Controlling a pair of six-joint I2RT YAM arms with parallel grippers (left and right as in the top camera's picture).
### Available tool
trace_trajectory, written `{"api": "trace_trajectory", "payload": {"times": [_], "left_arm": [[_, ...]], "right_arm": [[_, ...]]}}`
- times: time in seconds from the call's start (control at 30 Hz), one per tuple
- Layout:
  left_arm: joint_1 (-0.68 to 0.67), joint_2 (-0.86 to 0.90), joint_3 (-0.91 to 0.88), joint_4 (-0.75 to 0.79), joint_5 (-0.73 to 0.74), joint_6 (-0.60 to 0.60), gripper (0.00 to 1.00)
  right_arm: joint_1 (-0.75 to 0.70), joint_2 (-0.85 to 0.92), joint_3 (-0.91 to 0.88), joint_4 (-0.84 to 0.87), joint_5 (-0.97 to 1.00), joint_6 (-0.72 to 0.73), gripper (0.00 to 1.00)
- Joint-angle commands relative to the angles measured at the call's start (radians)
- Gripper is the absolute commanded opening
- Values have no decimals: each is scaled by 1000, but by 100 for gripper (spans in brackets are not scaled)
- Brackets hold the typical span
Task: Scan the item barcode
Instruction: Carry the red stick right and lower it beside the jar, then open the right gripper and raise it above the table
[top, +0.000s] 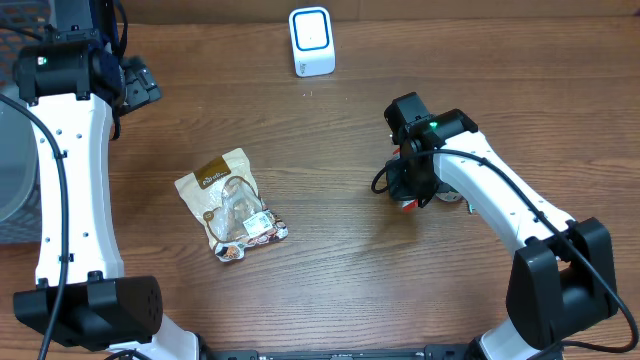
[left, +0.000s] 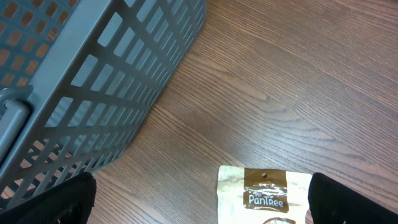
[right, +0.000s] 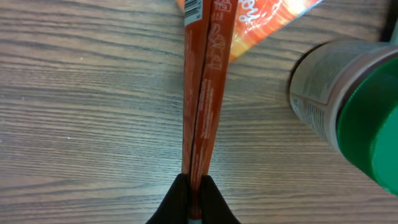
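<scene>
While the overhead view hides most of the grip under the wrist, the wrist camera shows the right gripper (right: 195, 194) clenched on the near edge of an orange packet (right: 202, 81). The packet is seen edge-on against the wooden table (top: 340, 260), on the right side of the scene. What looks like a barcode strip sits at the packet's far end, though the frame cuts it off. Just right of the packet lies a container with a green lid (right: 348, 106). It is clear of the packet at the near end, and whether the two touch farther up I cannot tell.

Left of centre and at about the same depth, a brown-and-cream snack pouch (top: 230, 205) lies flat, well apart from both grippers.

Farther back on the left, the left gripper (top: 148, 86) hangs with its fingers spread wide and grasping nothing. Its own camera looks down on the table between a grey mesh basket (left: 93, 81) and the top of the pouch.

At the far edge, near the middle, stands a white scanner (top: 311, 40) with a blue-rimmed face, well apart from the held packet.
</scene>
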Motion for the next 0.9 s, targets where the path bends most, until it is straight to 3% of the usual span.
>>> {"api": "trace_trajectory", "payload": {"times": [0.0,0.1,0.2,0.4,0.57,0.87], "left_arm": [[2,-26,20,0,1,11,100],[2,-26,20,0,1,11,100],[2,-26,20,0,0,11,100],[2,-26,20,0,1,11,100],[2,-26,20,0,1,11,100],[2,-26,20,0,0,11,100]], "right_arm": [[2,3,-5,6,-2,9,26],[2,3,-5,6,-2,18,50],[2,3,-5,10,-2,33,65],[9,3,-5,76,-72,167,69],[59,3,-5,231,-290,314,68],[180,3,-5,470,-210,356,74]]}}
